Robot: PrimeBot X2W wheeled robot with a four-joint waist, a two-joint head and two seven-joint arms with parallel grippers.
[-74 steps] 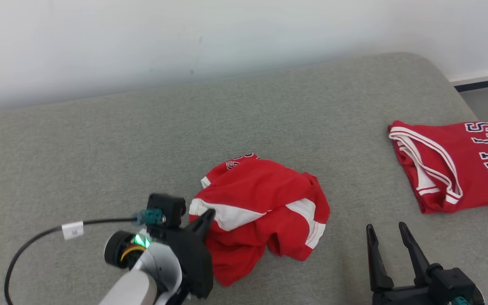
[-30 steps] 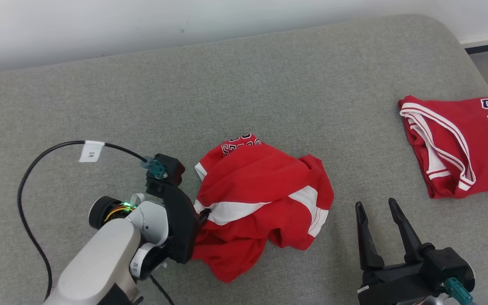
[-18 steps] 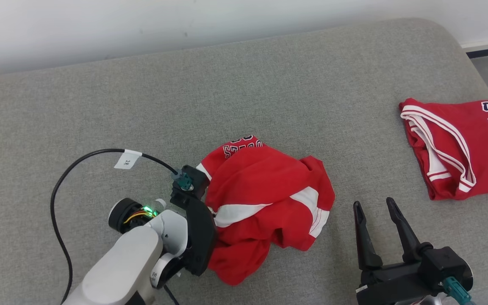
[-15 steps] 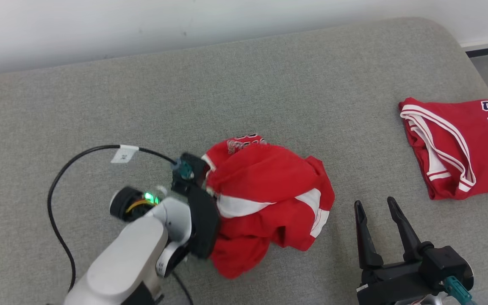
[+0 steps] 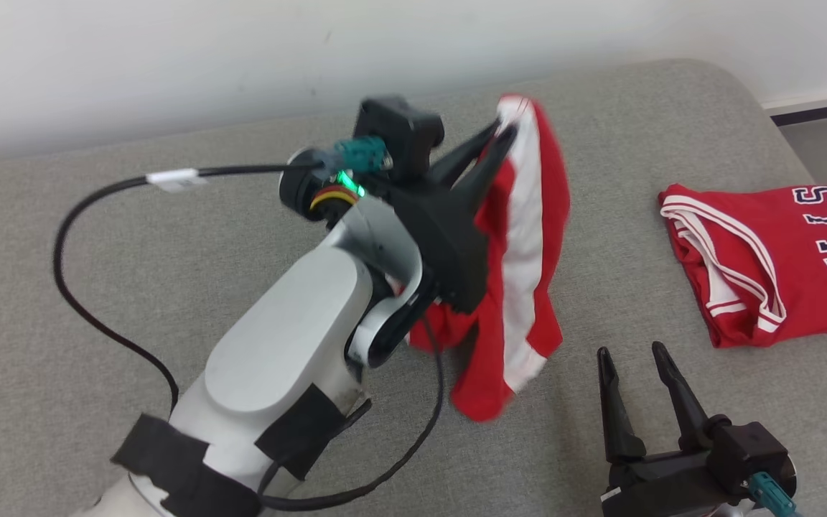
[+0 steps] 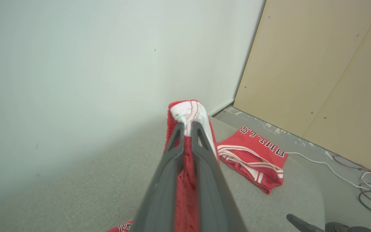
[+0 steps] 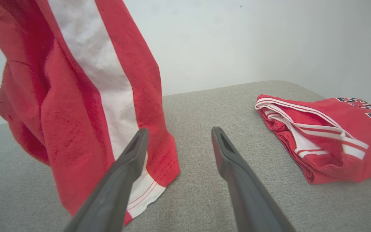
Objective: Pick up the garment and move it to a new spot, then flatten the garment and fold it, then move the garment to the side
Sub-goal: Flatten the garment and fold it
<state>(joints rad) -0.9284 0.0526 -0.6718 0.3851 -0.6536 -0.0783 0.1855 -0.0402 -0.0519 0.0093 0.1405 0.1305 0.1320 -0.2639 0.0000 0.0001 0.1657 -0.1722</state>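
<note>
Dangling from the tightly pinched left gripper (image 5: 503, 135) hangs the red-and-white fabric garment (image 5: 525, 237). The right gripper (image 5: 632, 352) gapes empty.

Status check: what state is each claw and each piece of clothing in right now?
Red white-striped fabric garment: hanging bunched, not yet flattened.
Left claw: shut on the garment's top.
Right claw: open, empty.
Red BULLS-lettered jersey: folded, lying on grey cushion.
</note>
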